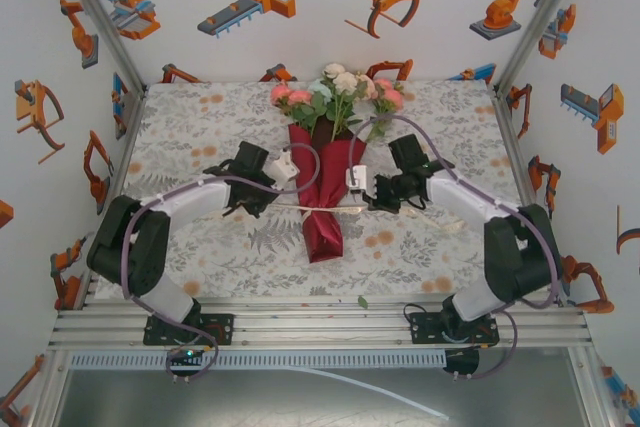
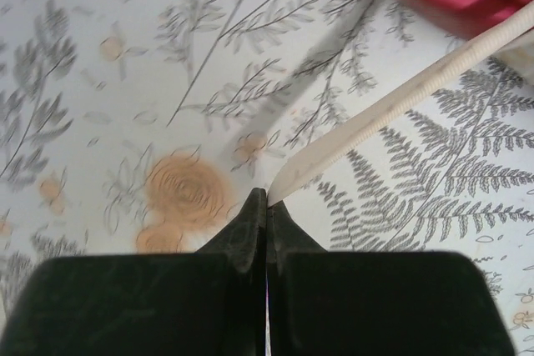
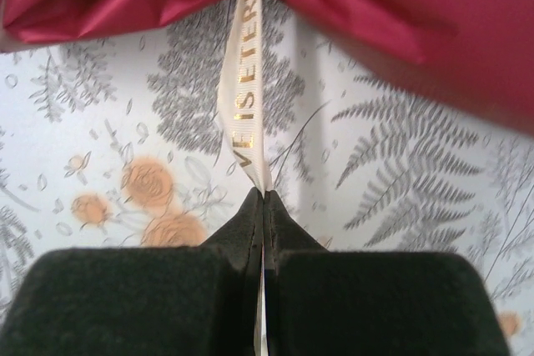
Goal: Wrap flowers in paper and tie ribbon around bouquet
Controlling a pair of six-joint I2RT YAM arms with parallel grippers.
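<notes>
Bouquet: flowers wrapped in paper — ribbon ends pinched by left gripper and right gripper — tie apparently unfinished.

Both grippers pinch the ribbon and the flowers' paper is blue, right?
The paper is dark red, not blue, as the top external view shows. Both the left gripper and the right gripper do pinch the ribbon.
</notes>
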